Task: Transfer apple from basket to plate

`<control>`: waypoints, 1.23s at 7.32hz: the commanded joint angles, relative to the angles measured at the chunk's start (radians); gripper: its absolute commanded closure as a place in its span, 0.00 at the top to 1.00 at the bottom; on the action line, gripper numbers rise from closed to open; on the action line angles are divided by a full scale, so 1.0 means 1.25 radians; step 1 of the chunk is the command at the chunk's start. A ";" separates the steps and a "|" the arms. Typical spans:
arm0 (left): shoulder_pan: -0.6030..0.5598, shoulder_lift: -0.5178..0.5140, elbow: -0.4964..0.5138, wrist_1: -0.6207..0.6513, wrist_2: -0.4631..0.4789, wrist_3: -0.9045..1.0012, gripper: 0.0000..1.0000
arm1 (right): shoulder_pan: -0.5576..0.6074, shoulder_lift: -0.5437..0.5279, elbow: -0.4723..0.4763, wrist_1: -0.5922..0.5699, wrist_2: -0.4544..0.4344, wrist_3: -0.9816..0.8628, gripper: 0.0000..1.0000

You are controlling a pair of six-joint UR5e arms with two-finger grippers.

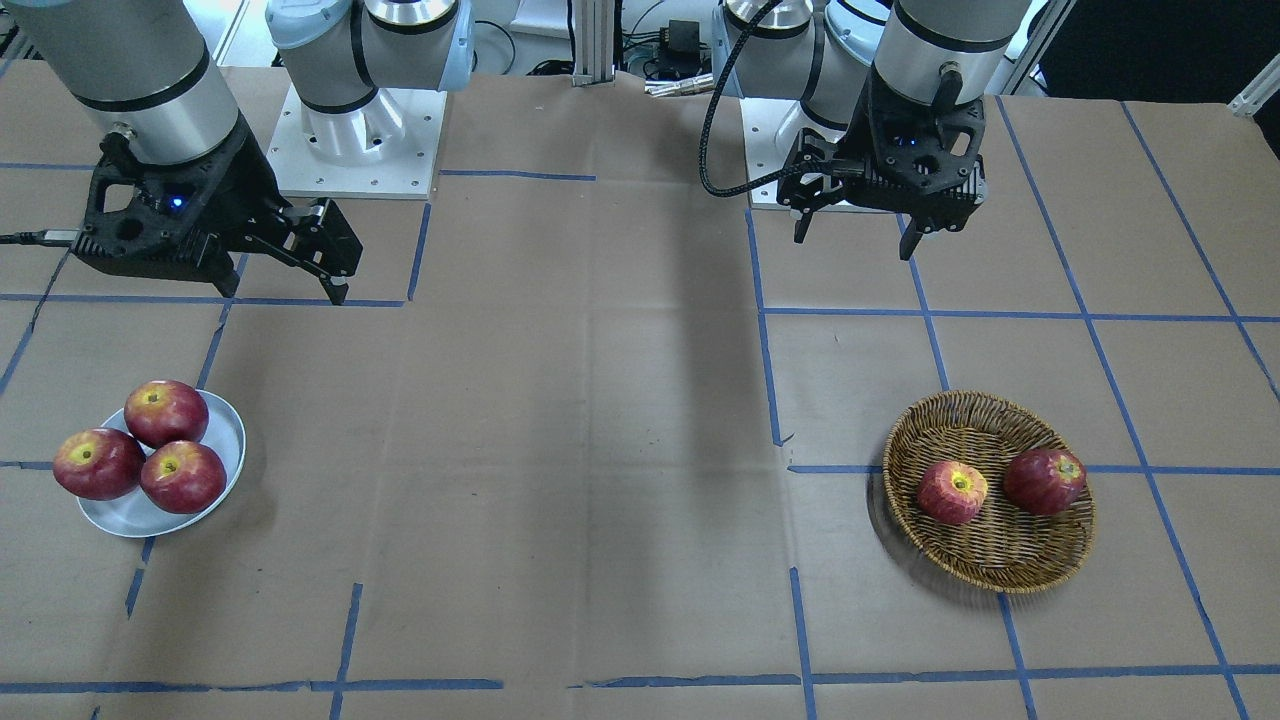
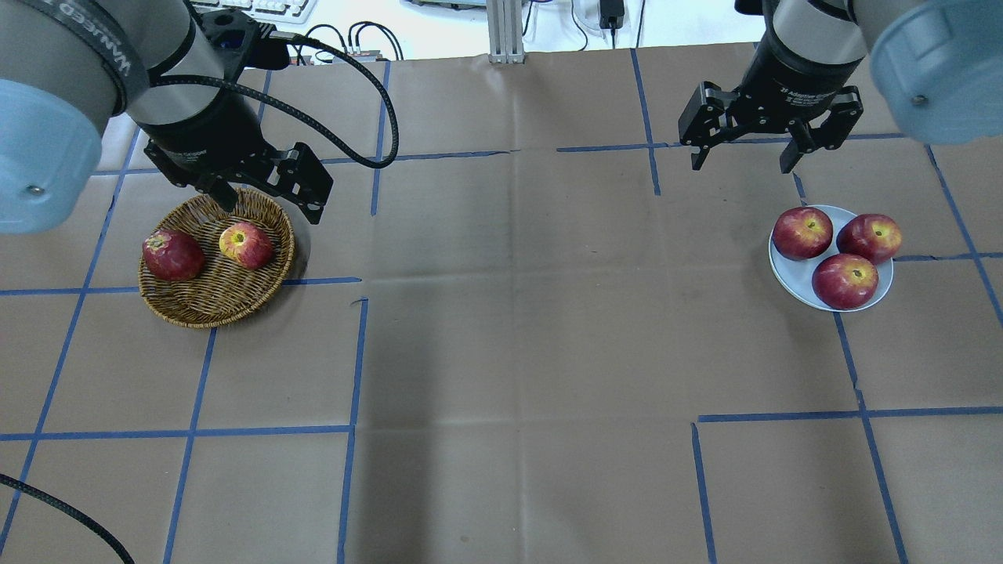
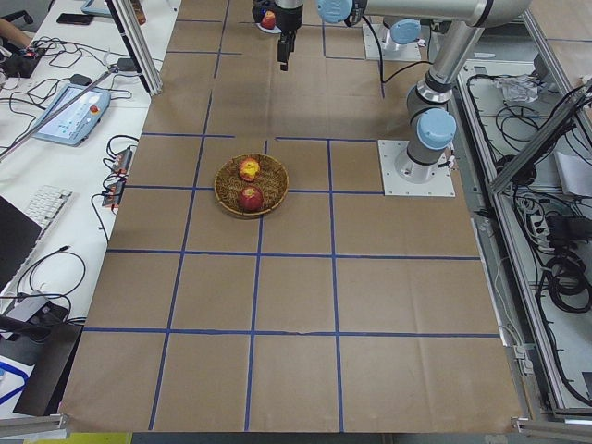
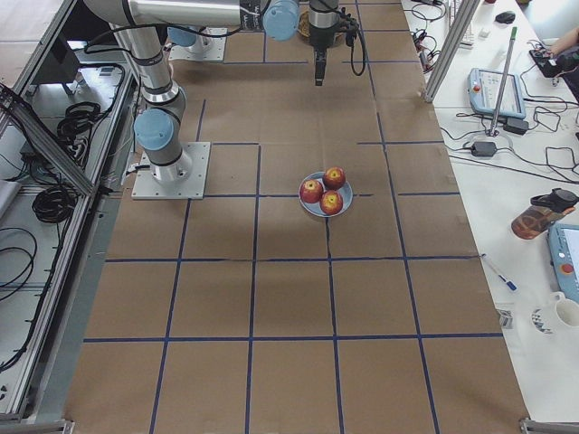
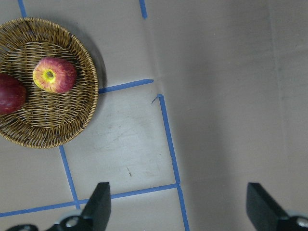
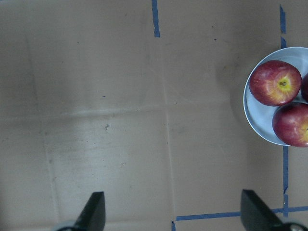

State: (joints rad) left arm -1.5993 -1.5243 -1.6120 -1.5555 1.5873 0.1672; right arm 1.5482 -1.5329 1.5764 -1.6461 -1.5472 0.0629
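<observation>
The pinkish-red apple [image 2: 246, 245] with a yellow-green hollow lies in the brown wicker basket [image 2: 219, 309], beside a darker red apple [image 2: 173, 254]. It also shows in the front view [image 1: 952, 492] and the left wrist view [image 5: 54, 74]. My left gripper [image 2: 272, 210] hangs open and empty above the table, just behind the basket's back rim. The pale plate [image 2: 791, 278] at the other side holds three dark red apples. My right gripper [image 2: 740, 166] hangs open and empty behind the plate. Each wrist view shows two spread fingertips with nothing between them.
Brown paper with blue tape lines covers the table [image 2: 509, 352]. The arm bases [image 1: 350, 150] stand at the robot's edge. Monitors, cables and a keyboard lie off the table on the operators' benches [image 3: 55, 111].
</observation>
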 commanded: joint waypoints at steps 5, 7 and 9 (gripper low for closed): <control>0.008 0.002 0.001 -0.004 0.005 0.000 0.99 | 0.001 0.000 -0.001 -0.001 0.001 0.001 1.00; 0.028 0.006 0.001 -0.017 0.005 0.004 0.99 | 0.001 -0.001 -0.001 0.000 0.002 0.001 1.00; 0.062 -0.002 0.012 -0.018 0.010 0.060 0.99 | 0.003 -0.003 -0.001 0.000 0.002 0.002 1.00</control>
State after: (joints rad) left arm -1.5467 -1.5219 -1.6065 -1.5768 1.5950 0.2056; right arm 1.5502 -1.5349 1.5754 -1.6460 -1.5443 0.0654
